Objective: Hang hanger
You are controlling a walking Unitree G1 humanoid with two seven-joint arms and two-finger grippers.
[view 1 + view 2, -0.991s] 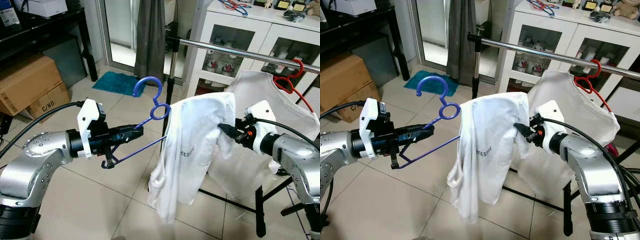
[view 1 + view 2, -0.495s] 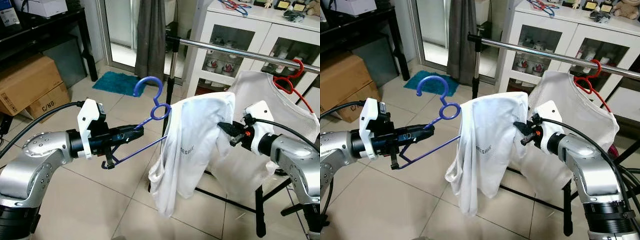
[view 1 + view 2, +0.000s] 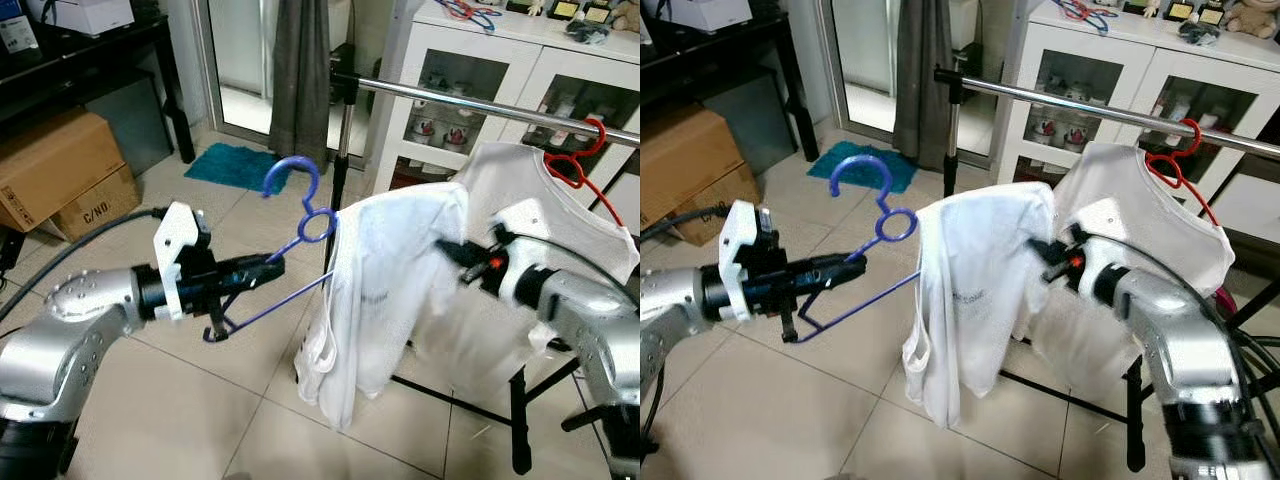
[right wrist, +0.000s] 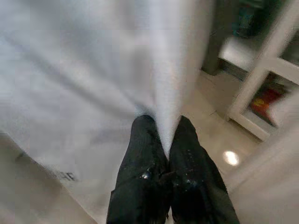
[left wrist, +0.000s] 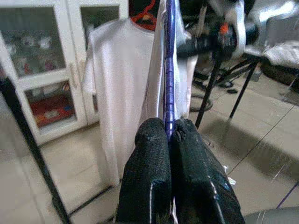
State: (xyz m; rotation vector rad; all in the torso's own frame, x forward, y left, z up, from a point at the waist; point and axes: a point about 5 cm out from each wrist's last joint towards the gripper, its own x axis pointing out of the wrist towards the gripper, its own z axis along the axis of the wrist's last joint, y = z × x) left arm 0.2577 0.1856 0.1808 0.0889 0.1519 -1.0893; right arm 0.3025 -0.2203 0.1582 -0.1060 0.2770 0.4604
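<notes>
A blue plastic hanger (image 3: 296,232) is held out in mid-air, hook up, its far half inside a white T-shirt (image 3: 378,300). My left gripper (image 3: 262,270) is shut on the hanger's near end; the left wrist view shows the blue bar (image 5: 169,79) pinched between my fingers (image 5: 147,172). The shirt hangs loosely from the hanger below the chrome rail (image 3: 480,105) of the clothes rack. My right gripper (image 3: 455,252) is shut on the shirt's right side, and cloth (image 4: 93,79) runs between its fingers (image 4: 140,158).
A second white shirt (image 3: 530,200) hangs on a red hanger (image 3: 580,155) on the rail, right behind my right arm. The rack's black post (image 3: 340,150) stands behind the blue hanger. Cardboard boxes (image 3: 60,170) sit at the left; a white cabinet (image 3: 520,80) stands behind.
My right gripper has barely moved and still holds the shirt's right side. The left arm and hanger have barely shifted.
</notes>
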